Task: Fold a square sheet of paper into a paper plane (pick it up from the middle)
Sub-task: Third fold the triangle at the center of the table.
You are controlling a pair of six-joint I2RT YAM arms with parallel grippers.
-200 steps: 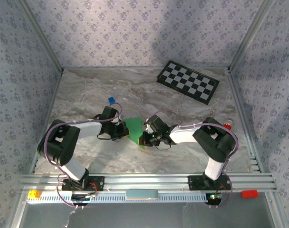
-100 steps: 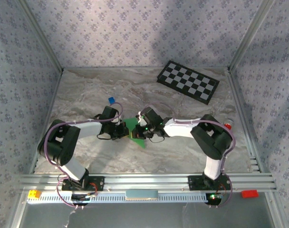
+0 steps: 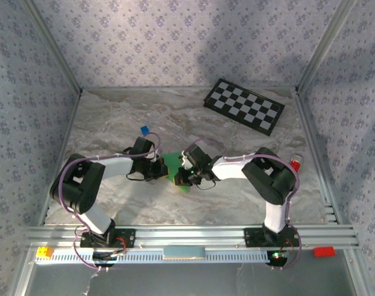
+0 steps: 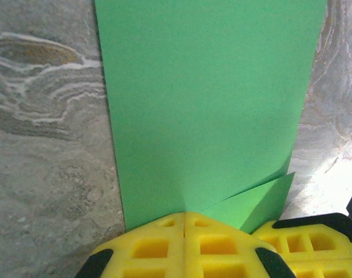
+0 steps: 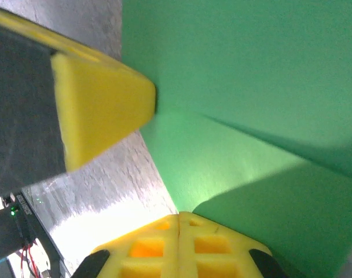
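Mid-fold judged: square sheet of paper (image 4: 211, 104) pinned under left tool (image 4: 184, 223), tips together; flap raised ahead of right tool (image 5: 179, 223), likewise closed. Next: flap to be pressed flat.

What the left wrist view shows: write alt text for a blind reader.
A bright green sheet of paper stretches away from the left gripper, whose yellow jaws are shut at its near edge. A folded flap and the right gripper's fingers sit lower right; marbled table flanks it.
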